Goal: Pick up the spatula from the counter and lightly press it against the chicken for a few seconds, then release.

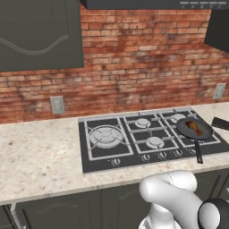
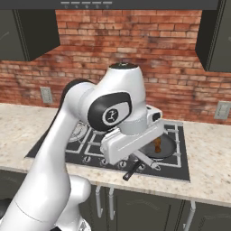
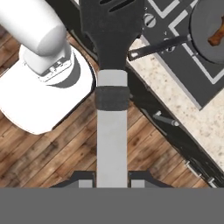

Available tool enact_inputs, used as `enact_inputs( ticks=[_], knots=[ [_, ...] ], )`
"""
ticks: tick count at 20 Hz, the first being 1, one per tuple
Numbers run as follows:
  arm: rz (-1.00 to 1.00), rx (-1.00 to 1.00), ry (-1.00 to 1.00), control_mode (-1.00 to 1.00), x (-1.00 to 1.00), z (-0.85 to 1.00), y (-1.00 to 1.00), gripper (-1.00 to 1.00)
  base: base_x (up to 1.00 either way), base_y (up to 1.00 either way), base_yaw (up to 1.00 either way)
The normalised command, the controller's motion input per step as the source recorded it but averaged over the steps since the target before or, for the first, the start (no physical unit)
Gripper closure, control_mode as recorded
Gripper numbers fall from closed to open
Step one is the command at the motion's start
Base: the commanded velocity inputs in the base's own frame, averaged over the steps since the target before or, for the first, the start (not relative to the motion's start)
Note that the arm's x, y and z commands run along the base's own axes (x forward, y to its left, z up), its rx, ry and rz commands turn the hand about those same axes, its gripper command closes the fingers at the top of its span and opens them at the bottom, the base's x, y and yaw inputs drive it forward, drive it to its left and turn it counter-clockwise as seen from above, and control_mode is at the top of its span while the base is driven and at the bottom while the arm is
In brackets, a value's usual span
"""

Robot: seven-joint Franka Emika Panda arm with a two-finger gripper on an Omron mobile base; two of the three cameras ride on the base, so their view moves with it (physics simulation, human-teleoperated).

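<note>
My gripper (image 3: 112,178) is shut on the spatula (image 3: 112,127), which has a grey handle, a black band and a black slotted head (image 3: 113,30). It hangs over the wooden floor in front of the counter, and the head reaches the counter's front edge beside the pan handle's tip (image 3: 135,54). The chicken (image 3: 215,37), a brown piece, lies in the dark pan (image 3: 202,22) at the upper right of the hand view, apart from the spatula. On the stove's right burners sits the pan (image 1: 204,133) with the chicken (image 1: 193,126); from the right base it shows as chicken (image 2: 157,144) past my forearm.
The gas stove (image 1: 107,154) is set into a speckled counter (image 1: 40,156) against a brick wall. A dark flat object (image 1: 220,123) sits at the right edge of the left base view; it is the spatula's head. My white base (image 3: 43,96) stands on the floor below the hand.
</note>
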Motion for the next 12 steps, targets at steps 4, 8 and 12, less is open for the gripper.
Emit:
enact_inputs(
  ticks=[4, 8, 12],
  knots=[
    [0.00, 0.00, 0.00, -1.00, 0.28, -0.11, -0.26, 1.00, 0.00, 0.00, 0.00],
    [0.00, 0.00, 0.00, -1.00, 0.41, -0.08, -0.15, 1.00, 0.00, 0.00, 0.00],
    [0.00, 0.00, 0.00, -1.00, 0.41, -0.17, -0.13, 1.00, 0.00, 0.00, 0.00]
  ],
)
